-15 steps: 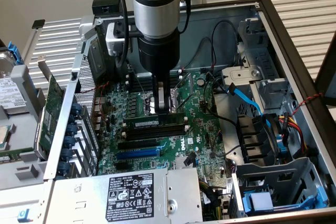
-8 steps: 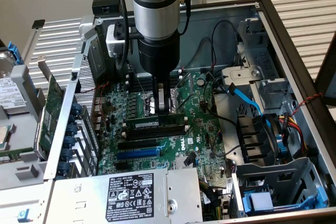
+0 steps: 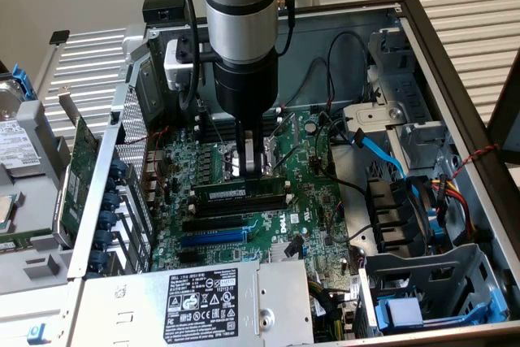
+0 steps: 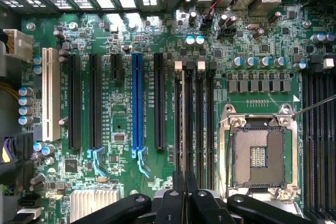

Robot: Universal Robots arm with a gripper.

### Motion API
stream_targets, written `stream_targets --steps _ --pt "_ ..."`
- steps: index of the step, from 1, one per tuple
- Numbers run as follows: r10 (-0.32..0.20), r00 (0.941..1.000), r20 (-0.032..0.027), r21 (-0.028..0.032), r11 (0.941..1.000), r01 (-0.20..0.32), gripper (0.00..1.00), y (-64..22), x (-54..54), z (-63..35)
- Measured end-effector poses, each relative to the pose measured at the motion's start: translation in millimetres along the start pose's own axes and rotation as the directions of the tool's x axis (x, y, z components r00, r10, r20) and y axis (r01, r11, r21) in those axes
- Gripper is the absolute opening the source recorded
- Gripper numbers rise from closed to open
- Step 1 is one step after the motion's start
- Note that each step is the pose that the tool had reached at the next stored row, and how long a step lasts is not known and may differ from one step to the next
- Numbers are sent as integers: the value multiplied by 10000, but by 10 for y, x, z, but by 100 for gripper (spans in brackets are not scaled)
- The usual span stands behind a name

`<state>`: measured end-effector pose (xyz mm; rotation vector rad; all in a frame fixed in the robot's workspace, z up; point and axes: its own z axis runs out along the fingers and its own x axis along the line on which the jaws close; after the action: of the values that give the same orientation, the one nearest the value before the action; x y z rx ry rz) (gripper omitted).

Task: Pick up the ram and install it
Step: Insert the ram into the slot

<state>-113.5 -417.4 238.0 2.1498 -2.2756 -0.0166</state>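
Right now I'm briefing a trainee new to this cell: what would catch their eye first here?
The grey robot arm reaching into the open computer case dominates the exterior view. Its tool is shut directly over the ram, which lies across the middle of the motherboard. In the wrist view, the bright blue expansion slot and the empty CPU socket stand out against the green.

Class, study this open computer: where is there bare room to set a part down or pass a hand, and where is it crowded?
Free: the slatted table outside the case rim, on the exterior view's right; the flat metal cover beside its label. Crowded: the board round the gripper and ram, and the cables beside it.
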Motion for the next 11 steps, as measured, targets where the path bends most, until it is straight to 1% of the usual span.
stream_targets --steps 11 --pt "-59 10000 -1 0 10000 59 12 1 1 22"
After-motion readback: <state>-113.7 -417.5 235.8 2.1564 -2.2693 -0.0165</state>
